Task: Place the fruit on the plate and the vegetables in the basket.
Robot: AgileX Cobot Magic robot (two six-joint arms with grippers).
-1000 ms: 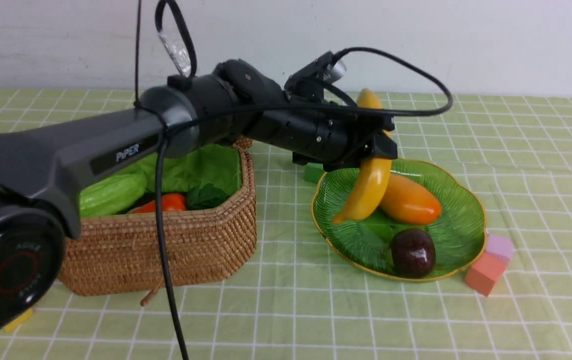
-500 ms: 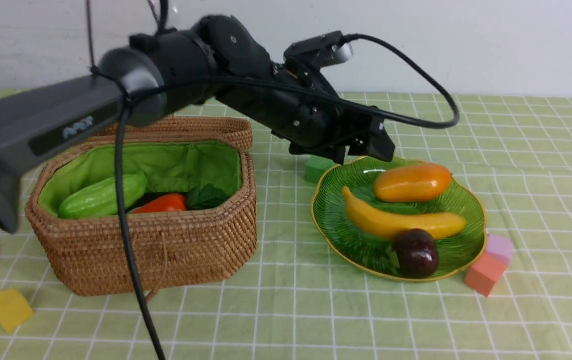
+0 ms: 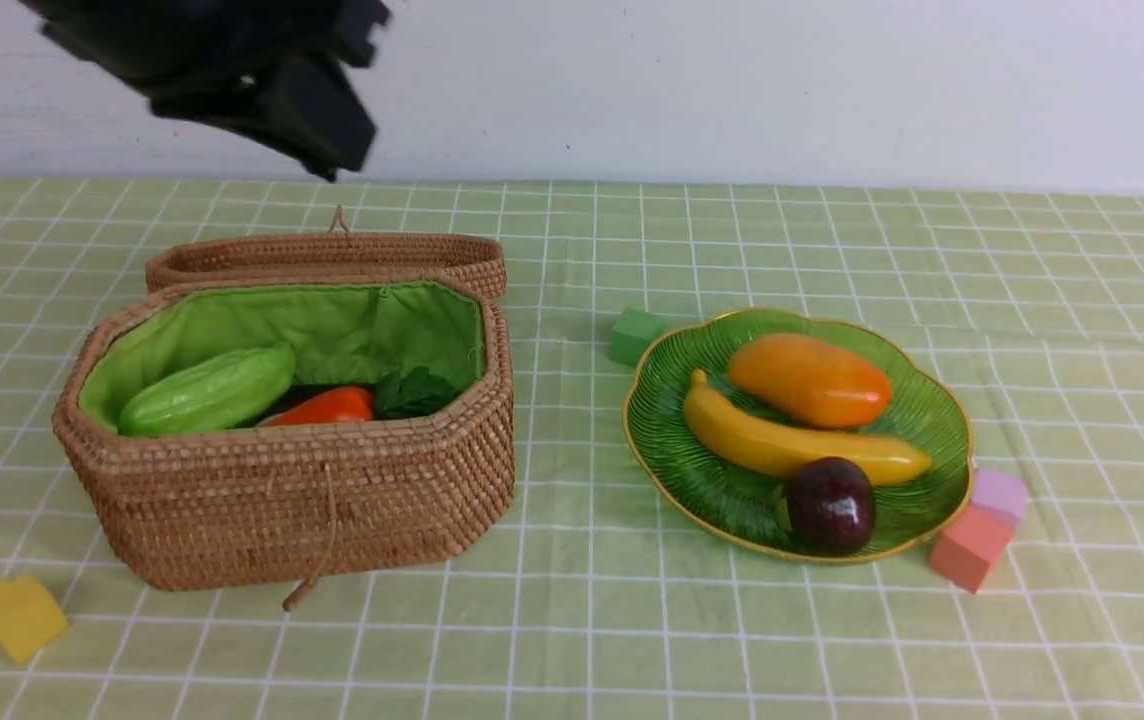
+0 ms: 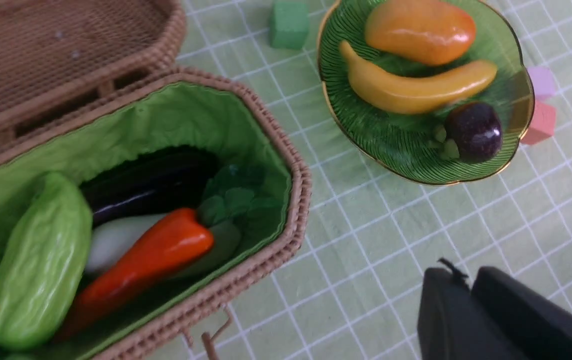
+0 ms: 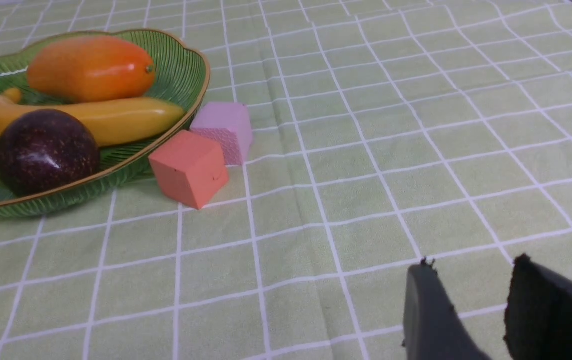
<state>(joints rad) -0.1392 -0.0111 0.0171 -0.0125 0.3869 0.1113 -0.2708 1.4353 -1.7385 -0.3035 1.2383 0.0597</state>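
One eggplant (image 4: pixel 151 182), left-wrist view only

The basket (image 3: pixel 292 470) is sitting left of the plate (image 3: pixel 672 450), vegetables (image 3: pixel 232 390) lying inside. The fruit (image 3: pixel 802 425) is resting on the plate, two cubes (image 3: pixel 982 525) touching its right rim.

mango (image 3: pixel 809 380), banana (image 3: pixel 802 445), purple fruit (image 3: pixel 830 505): on plate (image 3: pixel 932 420) | vegetables (image 4: pixel 131 250): in open basket (image 3: pixel 332 510)

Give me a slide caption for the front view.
Sorting done: mango, banana and purple fruit on the plate, vegetables in the basket.
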